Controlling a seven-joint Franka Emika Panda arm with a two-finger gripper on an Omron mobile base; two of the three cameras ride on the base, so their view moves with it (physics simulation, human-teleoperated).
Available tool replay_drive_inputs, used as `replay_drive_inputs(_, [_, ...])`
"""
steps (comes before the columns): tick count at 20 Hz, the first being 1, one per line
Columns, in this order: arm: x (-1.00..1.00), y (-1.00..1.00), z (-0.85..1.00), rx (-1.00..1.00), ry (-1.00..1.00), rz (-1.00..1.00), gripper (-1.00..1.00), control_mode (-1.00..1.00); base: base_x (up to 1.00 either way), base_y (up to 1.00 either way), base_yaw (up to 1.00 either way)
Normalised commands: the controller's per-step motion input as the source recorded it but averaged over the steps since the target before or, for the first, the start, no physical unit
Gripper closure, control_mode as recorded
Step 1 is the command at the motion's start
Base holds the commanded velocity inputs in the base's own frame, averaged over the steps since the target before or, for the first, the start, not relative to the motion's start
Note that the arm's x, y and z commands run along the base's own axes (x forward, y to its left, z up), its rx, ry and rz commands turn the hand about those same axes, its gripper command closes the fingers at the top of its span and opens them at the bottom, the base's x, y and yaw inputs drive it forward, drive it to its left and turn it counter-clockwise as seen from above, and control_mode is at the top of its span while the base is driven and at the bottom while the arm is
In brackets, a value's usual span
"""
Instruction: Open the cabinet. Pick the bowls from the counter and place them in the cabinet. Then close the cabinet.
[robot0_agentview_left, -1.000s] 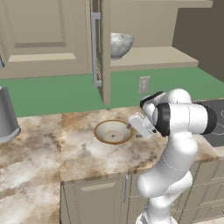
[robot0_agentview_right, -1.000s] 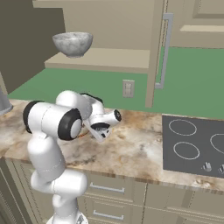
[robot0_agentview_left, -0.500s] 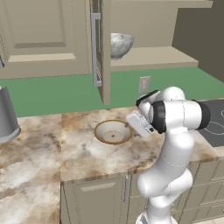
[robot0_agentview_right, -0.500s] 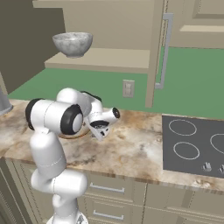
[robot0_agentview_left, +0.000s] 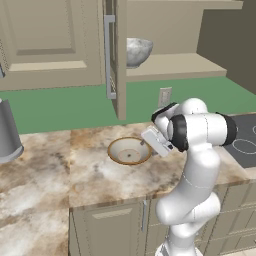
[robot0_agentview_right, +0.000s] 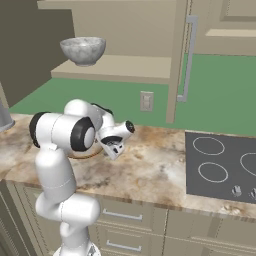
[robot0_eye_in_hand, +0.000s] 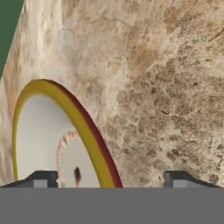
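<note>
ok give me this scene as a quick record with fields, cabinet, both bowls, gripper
cabinet: open, door edge-on in the left base view
grey bowl: on the cabinet's shelf
cream bowl: on the counter, left of the stovetop
gripper: open, its right rim between the fingertips, not gripped

A tall grey cylinder (robot0_agentview_left: 7, 131), a wall outlet (robot0_agentview_right: 146, 101), and a dark stovetop (robot0_agentview_right: 222, 167).

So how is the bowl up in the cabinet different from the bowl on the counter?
The grey-white bowl is mottled like stone; the cream bowl has an orange-brown rim and a brownish ring inside. The grey-white bowl sits on the cabinet shelf; the cream bowl rests on the marbled counter. Both are small, round and upright.
</note>
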Motion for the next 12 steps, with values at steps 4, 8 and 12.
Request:
replay_drive_inputs(4, [0.04, 0.28, -0.41, 0.0, 0.0, 0.01, -1.0, -1.0, 0.0, 0.0, 0.0])
replay_drive_inputs(8, [0.04, 0.41, -0.43, 0.0, 0.0, 0.0, 1.0, -1.0, 0.0, 0.0, 0.0])
replay_drive_inputs(12, [0.0, 0.36, -0.41, 0.0, 0.0, 0.0, 1.0, -1.0, 0.0, 0.0, 0.0])
